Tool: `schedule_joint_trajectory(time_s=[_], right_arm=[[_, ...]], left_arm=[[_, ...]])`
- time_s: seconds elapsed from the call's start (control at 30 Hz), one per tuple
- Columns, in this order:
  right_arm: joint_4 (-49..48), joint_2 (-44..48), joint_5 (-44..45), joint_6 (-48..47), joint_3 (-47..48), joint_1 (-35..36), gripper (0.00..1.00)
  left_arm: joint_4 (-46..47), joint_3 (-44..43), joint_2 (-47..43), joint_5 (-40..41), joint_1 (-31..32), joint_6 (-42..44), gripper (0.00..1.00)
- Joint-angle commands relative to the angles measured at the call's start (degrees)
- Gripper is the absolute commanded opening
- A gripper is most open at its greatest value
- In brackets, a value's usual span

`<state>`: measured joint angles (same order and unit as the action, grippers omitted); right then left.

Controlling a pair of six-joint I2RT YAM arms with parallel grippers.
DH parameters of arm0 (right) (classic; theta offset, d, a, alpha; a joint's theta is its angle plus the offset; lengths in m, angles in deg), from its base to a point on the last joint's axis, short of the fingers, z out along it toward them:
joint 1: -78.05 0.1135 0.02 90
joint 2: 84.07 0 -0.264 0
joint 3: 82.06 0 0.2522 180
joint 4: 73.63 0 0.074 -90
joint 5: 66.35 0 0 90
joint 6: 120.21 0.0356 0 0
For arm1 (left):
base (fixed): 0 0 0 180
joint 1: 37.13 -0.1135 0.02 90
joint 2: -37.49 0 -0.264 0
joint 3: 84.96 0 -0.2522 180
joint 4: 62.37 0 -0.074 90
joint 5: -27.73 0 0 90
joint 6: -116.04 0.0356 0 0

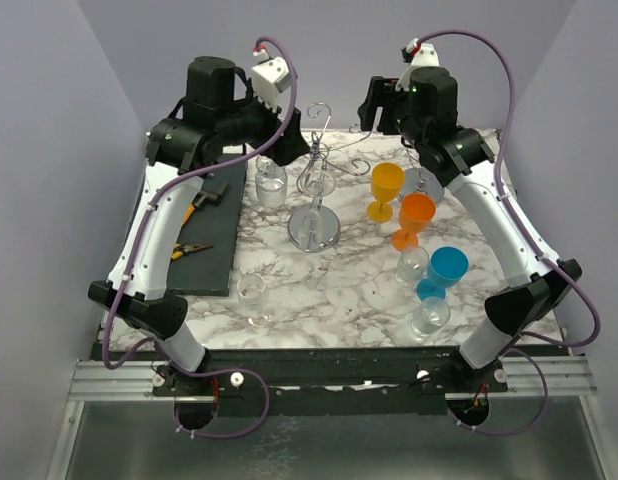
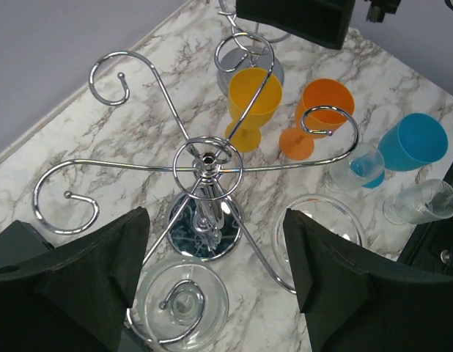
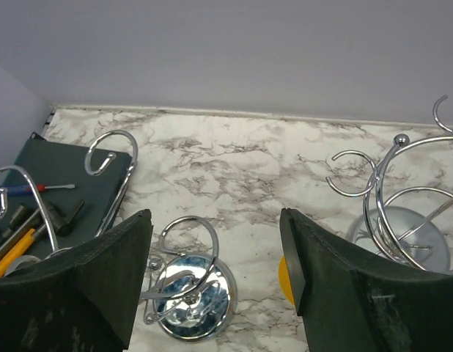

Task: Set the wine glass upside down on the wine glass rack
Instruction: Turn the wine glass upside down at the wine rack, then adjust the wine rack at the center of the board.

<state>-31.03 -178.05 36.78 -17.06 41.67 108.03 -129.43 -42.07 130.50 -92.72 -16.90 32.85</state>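
The chrome wine glass rack (image 2: 206, 163) stands mid-table, its curled arms spreading from a central post (image 1: 315, 170). A clear wine glass (image 2: 181, 304) hangs upside down in one hook, foot uppermost, with the hook's curl around its stem (image 1: 271, 185). My left gripper (image 2: 215, 271) hovers above the rack beside that glass, open and holding nothing (image 1: 289, 150). A second clear glass (image 2: 319, 218) shows next to its right finger, partly hidden. My right gripper (image 3: 215, 271) is open and empty, high up to the right of the rack's round base (image 3: 190, 297).
Yellow (image 1: 386, 186), orange (image 1: 416, 216) and blue (image 1: 448, 268) goblets stand right of the rack, with clear glasses (image 1: 430, 315) among them. Another clear glass (image 1: 251, 296) stands front left. A dark mat with tools (image 1: 204, 235) lies left. A second chrome rack (image 3: 410, 220) stands at the back right.
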Motion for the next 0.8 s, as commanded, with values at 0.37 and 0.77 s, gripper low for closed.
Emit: schedule_joint_trajectory(time_s=[0.37,0.77], right_arm=[[-1.86,-4.38,-17.56,6.74,-0.95,-5.83,0.61],[-4.07,-4.34,-17.02,8.56,-5.08,-5.81,0.45]], left_arm=[[-0.43,-1.57,5.9,9.48,7.54,0.85,0.54],[0.21,-2.99,7.93,8.93,8.16,0.31,0.41]])
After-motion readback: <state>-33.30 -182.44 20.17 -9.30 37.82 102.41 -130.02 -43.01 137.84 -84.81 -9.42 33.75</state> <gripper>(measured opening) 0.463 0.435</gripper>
